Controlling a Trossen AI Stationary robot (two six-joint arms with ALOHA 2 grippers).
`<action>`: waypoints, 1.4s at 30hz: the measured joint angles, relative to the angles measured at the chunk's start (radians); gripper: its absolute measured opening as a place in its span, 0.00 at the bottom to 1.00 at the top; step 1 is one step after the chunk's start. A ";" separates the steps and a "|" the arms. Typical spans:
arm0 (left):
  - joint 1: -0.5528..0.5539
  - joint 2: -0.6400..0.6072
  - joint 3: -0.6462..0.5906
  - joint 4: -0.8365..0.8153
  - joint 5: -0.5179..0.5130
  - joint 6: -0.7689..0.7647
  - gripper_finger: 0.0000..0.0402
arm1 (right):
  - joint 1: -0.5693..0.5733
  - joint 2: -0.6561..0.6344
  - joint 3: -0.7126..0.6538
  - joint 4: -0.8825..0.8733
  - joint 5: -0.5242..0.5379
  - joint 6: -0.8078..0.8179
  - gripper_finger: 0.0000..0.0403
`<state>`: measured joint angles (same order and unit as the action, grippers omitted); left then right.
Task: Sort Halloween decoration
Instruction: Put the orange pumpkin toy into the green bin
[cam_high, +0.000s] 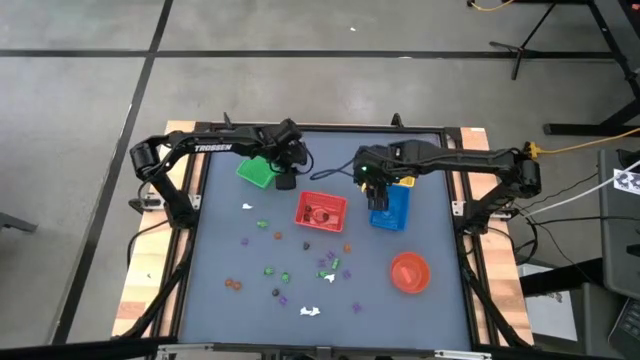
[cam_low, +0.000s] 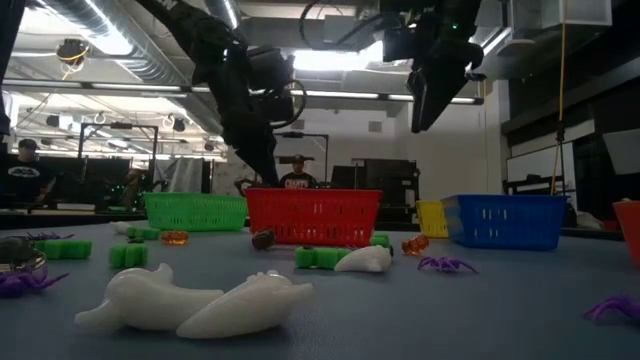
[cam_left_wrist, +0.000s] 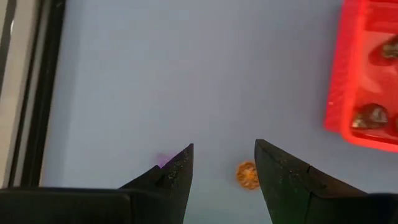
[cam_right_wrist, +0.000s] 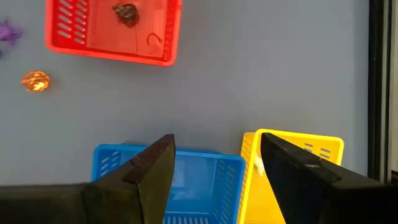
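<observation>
Above the table's far half, left end effector (cam_high: 285, 180) and right end effector (cam_high: 378, 195), both parted, empty-jawed.

Readable in white capitals along the dark upper link of the left arm (cam_high: 212, 147), high view: "TROSSEN". Faint light print across the chest of the dark shirt of the person (cam_low: 294, 178) behind the red slatted plastic basket (cam_low: 314, 217), low view, too small to make out. Small black-and-white patterned marker (cam_high: 628, 181) at the right edge of the high view, no legible characters. Nothing else legible anywhere.
</observation>
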<state>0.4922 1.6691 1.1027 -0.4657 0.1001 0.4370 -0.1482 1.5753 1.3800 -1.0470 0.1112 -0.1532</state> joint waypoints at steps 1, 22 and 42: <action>-0.008 0.000 0.000 -0.002 0.000 0.006 0.39 | 0.007 0.000 0.000 0.000 0.000 0.002 0.59; -0.041 0.091 0.000 -0.037 0.005 0.042 0.39 | 0.119 0.000 0.000 0.001 -0.001 0.044 0.59; -0.014 0.167 0.000 -0.059 0.001 0.017 0.39 | 0.116 0.000 0.000 0.002 0.000 0.048 0.59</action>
<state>0.4786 1.8357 1.1023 -0.5244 0.1009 0.4541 -0.0326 1.5753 1.3800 -1.0447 0.1116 -0.1052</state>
